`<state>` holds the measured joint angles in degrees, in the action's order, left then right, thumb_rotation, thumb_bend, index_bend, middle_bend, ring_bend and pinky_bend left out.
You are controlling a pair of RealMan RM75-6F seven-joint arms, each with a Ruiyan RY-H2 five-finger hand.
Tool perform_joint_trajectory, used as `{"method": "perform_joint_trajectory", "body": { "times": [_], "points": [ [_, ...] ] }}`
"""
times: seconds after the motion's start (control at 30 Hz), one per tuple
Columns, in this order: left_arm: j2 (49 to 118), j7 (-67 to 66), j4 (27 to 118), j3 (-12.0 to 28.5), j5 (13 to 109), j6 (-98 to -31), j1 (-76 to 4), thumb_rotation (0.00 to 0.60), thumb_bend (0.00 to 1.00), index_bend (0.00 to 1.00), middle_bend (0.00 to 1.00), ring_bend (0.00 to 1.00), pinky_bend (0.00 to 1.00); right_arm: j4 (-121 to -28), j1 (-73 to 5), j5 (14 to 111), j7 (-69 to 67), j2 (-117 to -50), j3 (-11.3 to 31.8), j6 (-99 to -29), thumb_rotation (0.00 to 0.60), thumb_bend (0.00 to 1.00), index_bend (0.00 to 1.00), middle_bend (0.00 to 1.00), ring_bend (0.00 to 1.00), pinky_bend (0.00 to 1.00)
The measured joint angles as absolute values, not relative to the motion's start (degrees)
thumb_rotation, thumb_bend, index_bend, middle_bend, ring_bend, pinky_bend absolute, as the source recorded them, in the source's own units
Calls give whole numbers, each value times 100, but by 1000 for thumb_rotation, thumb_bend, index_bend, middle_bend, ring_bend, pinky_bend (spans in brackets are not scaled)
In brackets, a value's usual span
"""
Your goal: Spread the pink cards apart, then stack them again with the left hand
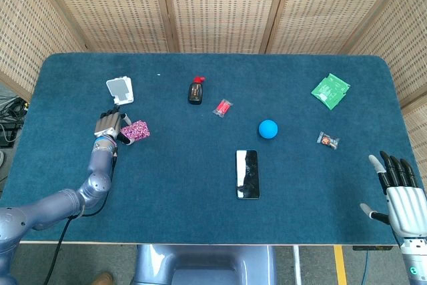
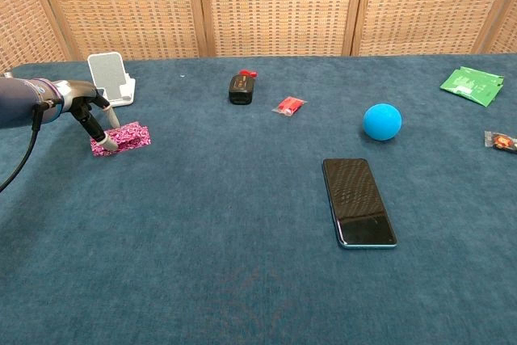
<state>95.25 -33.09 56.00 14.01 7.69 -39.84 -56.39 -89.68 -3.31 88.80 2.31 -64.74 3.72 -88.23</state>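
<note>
The pink cards (image 1: 136, 130) (image 2: 127, 136) lie as one small patterned stack on the blue table, left of centre. My left hand (image 1: 108, 125) (image 2: 83, 108) reaches down at the stack's left end. One fingertip rests on top of that end, without pinching it. The stack looks flat on the cloth, with its cards together. My right hand (image 1: 402, 197) hangs over the table's near right corner, fingers spread, holding nothing; the chest view does not show it.
A white phone stand (image 1: 119, 89) (image 2: 108, 74) sits just behind the cards. Farther right are a dark bottle with a red cap (image 1: 195, 91), a red sweet (image 1: 223, 107), a blue ball (image 1: 267, 129), a black phone (image 1: 247, 173), a green packet (image 1: 331, 91) and a small wrapped snack (image 1: 327, 140).
</note>
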Motion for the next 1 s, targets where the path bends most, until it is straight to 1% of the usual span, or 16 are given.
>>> {"method": "perform_joint_trajectory", "body": {
  "times": [0.1,0.2,0.57,0.63,0.73,0.8,0.83,0.87,0.93,1.0],
  "points": [
    [9497,-3303,5616,1423,780,-3943,-5632,600,242,435,0,0,0,-8978,-331,8887,257,-6481,371,-8830,600,0,0,0,0,0],
    [9467,-3270,5659,1438,824,-3937,-5615,600,240,390,0,0,0,-8993,-325,8896,263,-6478,368,-8845,600,0,0,0,0,0],
    [9402,-3236,5760,1426,865,-3946,-5572,600,235,258,0,0,0,-9011,-314,8937,247,-6466,352,-8875,600,0,0,0,0,0],
    [9386,-3226,5781,1430,883,-3954,-5569,600,233,217,0,0,0,-9014,-312,8942,244,-6462,353,-8883,600,0,0,0,0,0],
    [9336,-3169,5868,1457,933,-3965,-5553,600,232,127,0,0,0,-9025,-312,8960,234,-6452,348,-8889,600,0,0,0,0,0],
    [9267,-3043,6004,1504,1062,-3968,-5512,600,231,50,0,0,0,-9031,-306,8974,227,-6445,342,-8902,600,0,0,0,0,0],
    [9229,-2970,6079,1523,1152,-3965,-5485,600,229,30,0,0,0,-9033,-303,8978,224,-6443,341,-8909,600,0,0,0,0,0],
    [9188,-2890,6160,1543,1263,-3958,-5453,600,218,9,0,0,0,-9033,-300,8981,218,-6442,340,-8915,600,0,0,0,0,0],
    [9075,-2670,6381,1593,1599,-3943,-5359,600,170,0,0,0,0,-9036,-295,8995,205,-6439,339,-8934,600,0,0,0,0,0],
    [8948,-2408,6635,1647,2058,-3966,-5231,600,67,0,0,0,0,-9039,-290,9008,189,-6435,336,-8948,600,0,0,0,0,0]
  ]
}}
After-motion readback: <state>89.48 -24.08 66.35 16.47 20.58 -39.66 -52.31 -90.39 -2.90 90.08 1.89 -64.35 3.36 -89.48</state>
